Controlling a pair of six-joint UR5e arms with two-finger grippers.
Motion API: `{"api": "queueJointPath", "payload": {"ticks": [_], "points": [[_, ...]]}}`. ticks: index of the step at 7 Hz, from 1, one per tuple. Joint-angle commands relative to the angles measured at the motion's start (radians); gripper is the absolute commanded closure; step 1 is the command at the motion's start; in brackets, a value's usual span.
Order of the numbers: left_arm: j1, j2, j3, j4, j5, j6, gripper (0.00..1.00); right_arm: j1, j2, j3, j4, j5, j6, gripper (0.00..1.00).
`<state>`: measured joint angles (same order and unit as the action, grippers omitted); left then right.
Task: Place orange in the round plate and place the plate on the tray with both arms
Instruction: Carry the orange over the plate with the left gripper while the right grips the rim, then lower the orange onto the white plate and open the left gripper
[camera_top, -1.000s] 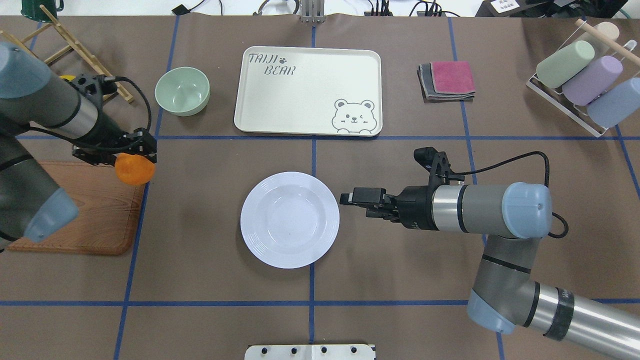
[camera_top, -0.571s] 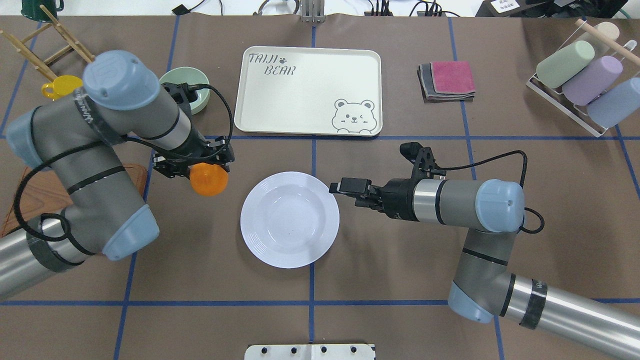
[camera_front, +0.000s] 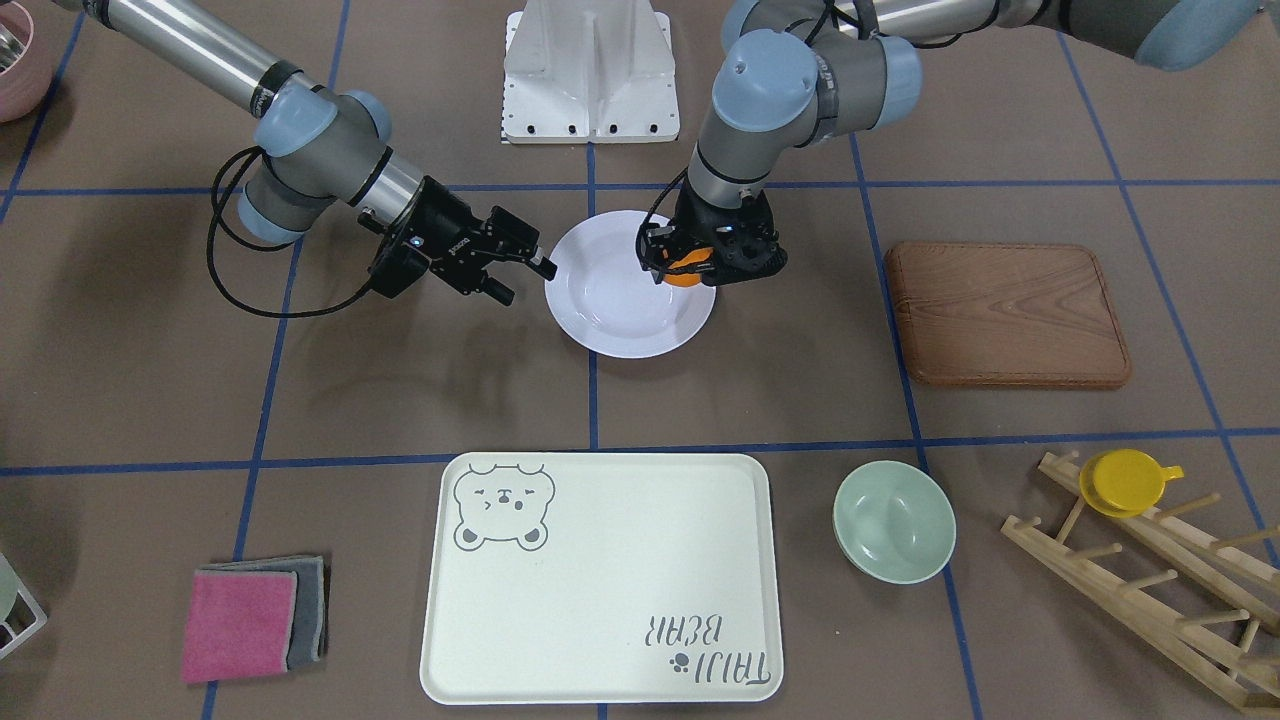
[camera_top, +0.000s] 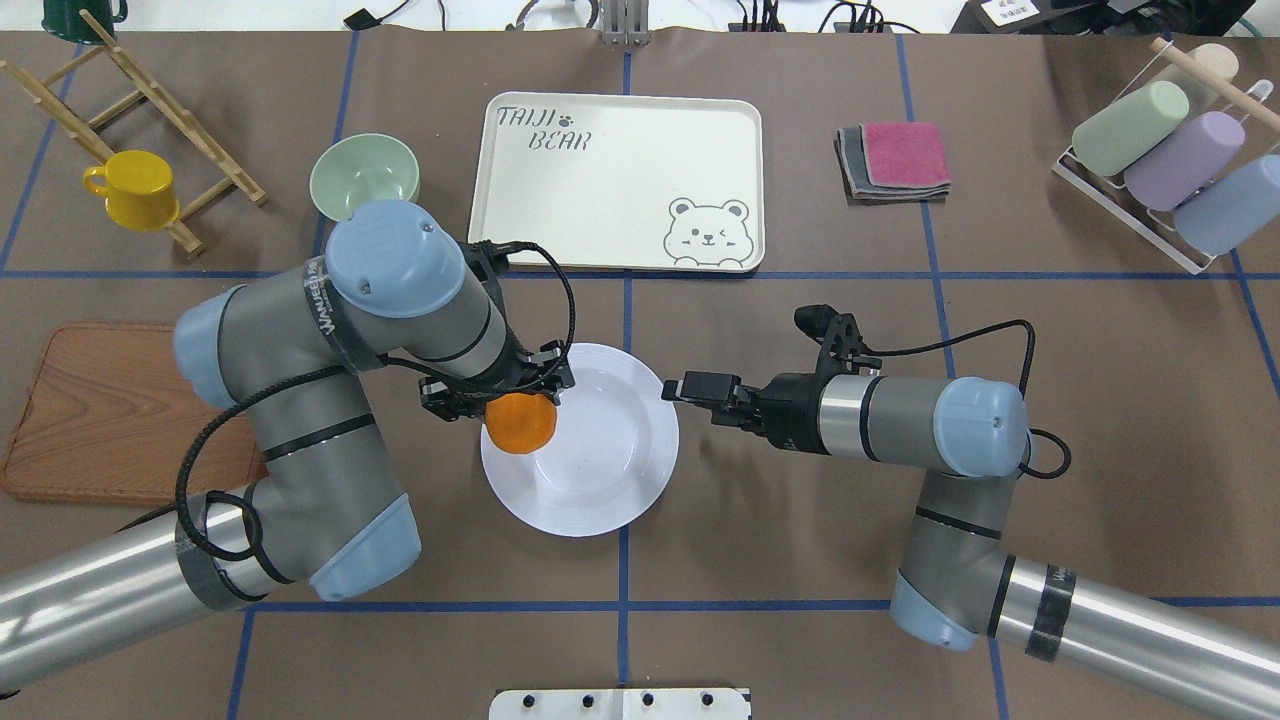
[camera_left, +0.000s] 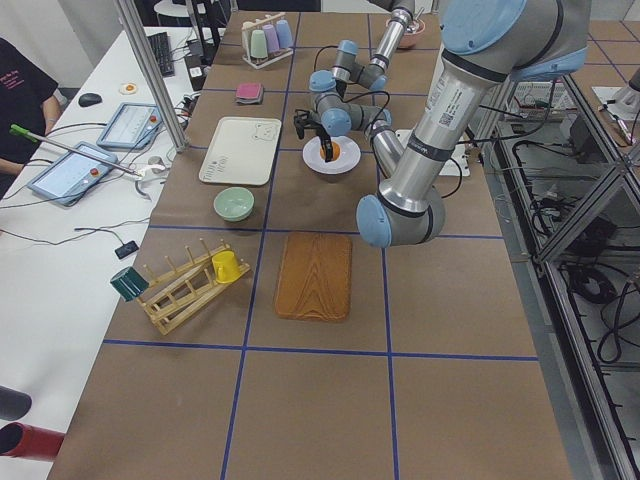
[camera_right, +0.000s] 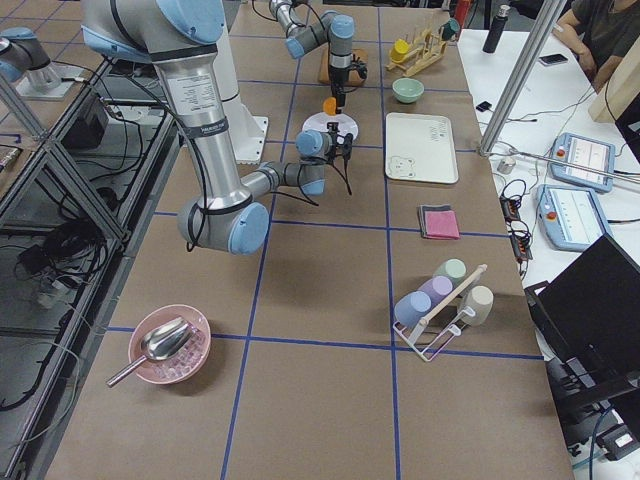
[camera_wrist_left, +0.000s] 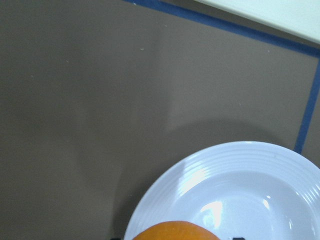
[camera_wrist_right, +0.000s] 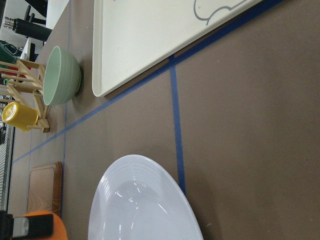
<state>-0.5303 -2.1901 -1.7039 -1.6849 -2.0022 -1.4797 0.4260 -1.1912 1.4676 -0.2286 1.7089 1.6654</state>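
The orange (camera_top: 520, 424) is held in my left gripper (camera_top: 500, 396), which is shut on it just above the left part of the round plate (camera_top: 600, 470). In the front-facing view the orange (camera_front: 685, 276) hangs over the plate (camera_front: 615, 305) under the left gripper (camera_front: 702, 262). The left wrist view shows the orange (camera_wrist_left: 175, 231) at the bottom edge and the plate (camera_wrist_left: 240, 200) below it. My right gripper (camera_top: 672, 388) stands open at the plate's right rim, and I cannot tell whether it touches. The tray (camera_top: 615, 180) lies beyond the plate with nothing on it.
A pale green bowl (camera_top: 364, 178) sits left of the tray, with a yellow cup (camera_top: 135, 190) on a wooden rack further left. A brown wooden board (camera_top: 100, 410) lies at the left. Folded cloths (camera_top: 895, 160) and a rack of cups (camera_top: 1160, 160) are at the right.
My left arm has carried the orange rightward from the wooden board to over the plate's left part. The right gripper has moved down at the plate's right rim.
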Motion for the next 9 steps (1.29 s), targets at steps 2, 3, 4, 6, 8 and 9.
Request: {"api": "queueJointPath", "payload": {"ticks": [2, 3, 4, 6, 8, 9], "points": [[0.015, -0.005, 0.044, -0.076, 0.05, -0.03, 0.11, -0.033, 0.013, -0.003, 0.0, -0.026, 0.013, 0.0], [0.018, -0.005, 0.043, -0.075, 0.075, -0.031, 0.03, -0.038, 0.013, -0.004, 0.0, -0.026, 0.013, 0.0], [0.016, -0.003, 0.04, -0.075, 0.075, -0.03, 0.03, -0.044, 0.013, -0.009, 0.0, -0.028, 0.016, 0.0], [0.015, -0.002, 0.03, -0.073, 0.075, -0.028, 0.03, -0.061, 0.015, -0.02, 0.0, -0.031, 0.031, 0.0], [0.009, 0.004, 0.012, -0.07, 0.072, -0.024, 0.03, -0.088, 0.037, -0.039, 0.0, -0.06, 0.031, 0.0], [0.004, 0.007, -0.002, -0.069, 0.071, -0.022, 0.03, -0.096, 0.048, -0.046, 0.0, -0.072, 0.031, 0.01]]}}
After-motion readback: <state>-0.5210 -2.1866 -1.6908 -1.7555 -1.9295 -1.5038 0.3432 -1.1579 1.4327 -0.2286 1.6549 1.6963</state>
